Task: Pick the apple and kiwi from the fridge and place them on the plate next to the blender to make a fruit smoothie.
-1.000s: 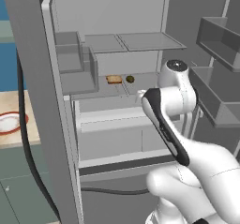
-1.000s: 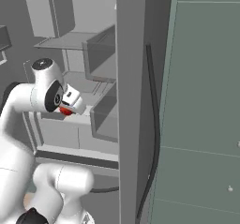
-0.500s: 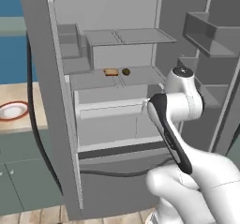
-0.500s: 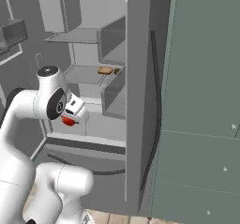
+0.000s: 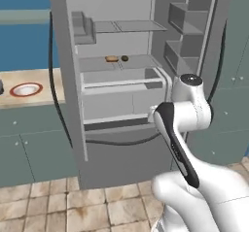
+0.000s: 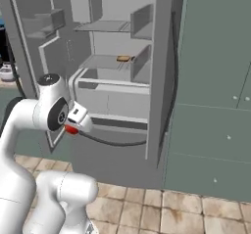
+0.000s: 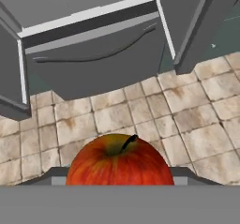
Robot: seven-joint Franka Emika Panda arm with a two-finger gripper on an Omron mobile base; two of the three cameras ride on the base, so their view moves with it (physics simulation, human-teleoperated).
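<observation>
While the apple (image 7: 120, 161) sits clamped in the claw (image 6: 73, 126) — its red skin and dark stem low in the hand view, a red patch under the white hand in the right base view — the arm is folded close to its own body, well out of the fridge (image 5: 121, 56). Holding the fruit tucked in like that looks sensible for travel: nothing reaches out to catch on the open doors. The hand points down at the tiled floor (image 7: 187, 115) and the fridge's bottom drawer (image 7: 93, 54), so the apple hangs low in front of the base.

Inside the fridge, on the middle shelf (image 5: 121, 63), the kiwi (image 5: 125, 58) lies as a small dark oval just beside a tan bun-shaped item (image 5: 111, 58), the two close but apart; I judge that leg of the job not yet begun.

The plate (image 5: 25, 89) — white with a red rim — rests on the wooden counter (image 5: 29, 97) to the left of the fridge, well apart from the claw. The blender cannot be clearly made out there. By my reckoning the next need is to carry the apple leftward past the open fridge door (image 5: 65, 71) to that plate.
</observation>
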